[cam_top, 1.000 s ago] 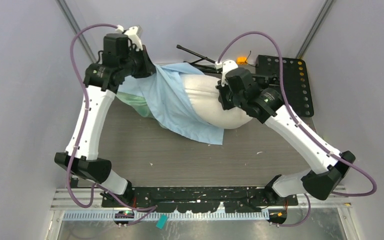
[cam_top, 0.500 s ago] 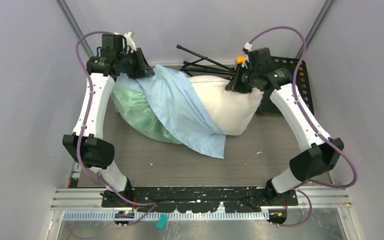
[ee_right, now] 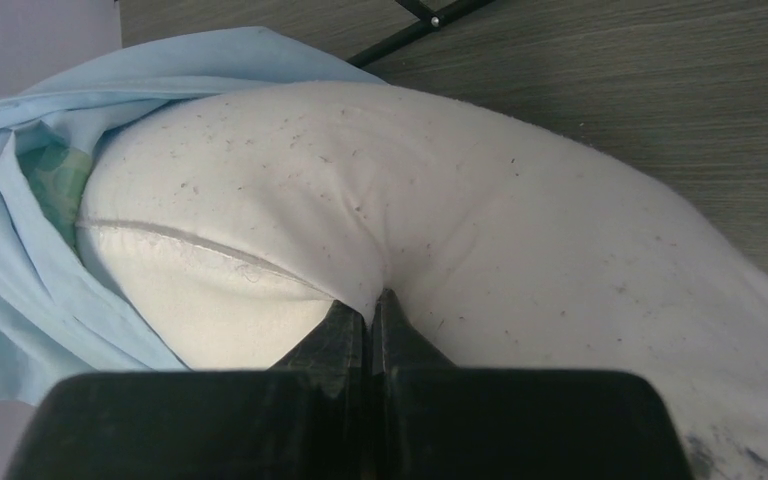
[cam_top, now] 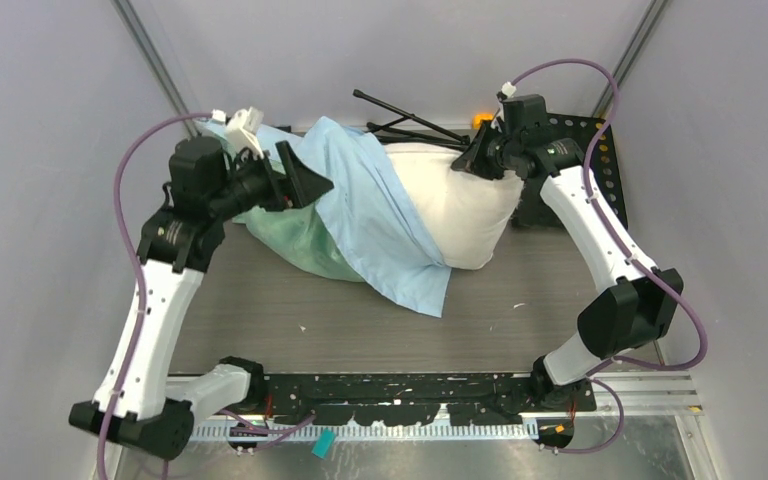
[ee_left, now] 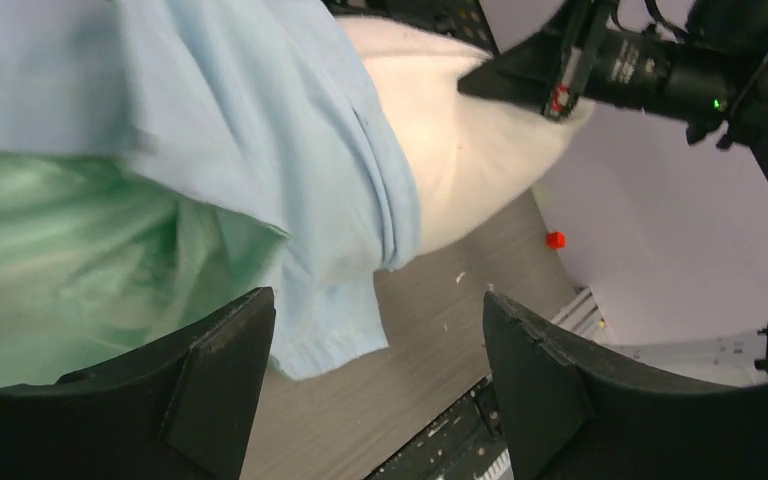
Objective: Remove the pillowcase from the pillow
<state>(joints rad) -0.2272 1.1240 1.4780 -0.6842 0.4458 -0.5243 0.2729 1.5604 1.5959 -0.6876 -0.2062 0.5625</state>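
**Half stripped, one end anchored**

Left pincer [cam_top: 298, 182]: fingers spread wide, nothing between them. The pillowcase [cam_top: 380, 215] bunches just ahead of its tips, blue face up with green showing underneath, and covers the pillow's left end. My reading is that it stands open to take a bite of cloth.

To the right of the case, the pillow [cam_top: 465, 205] lies bare on the table [cam_top: 360, 320].

Right pincer [cam_top: 477, 160]: pressed together on a pinch of pillow at its tips. This is probably an anchor, so that the case slides off leftward rather than dragging the pillow along.
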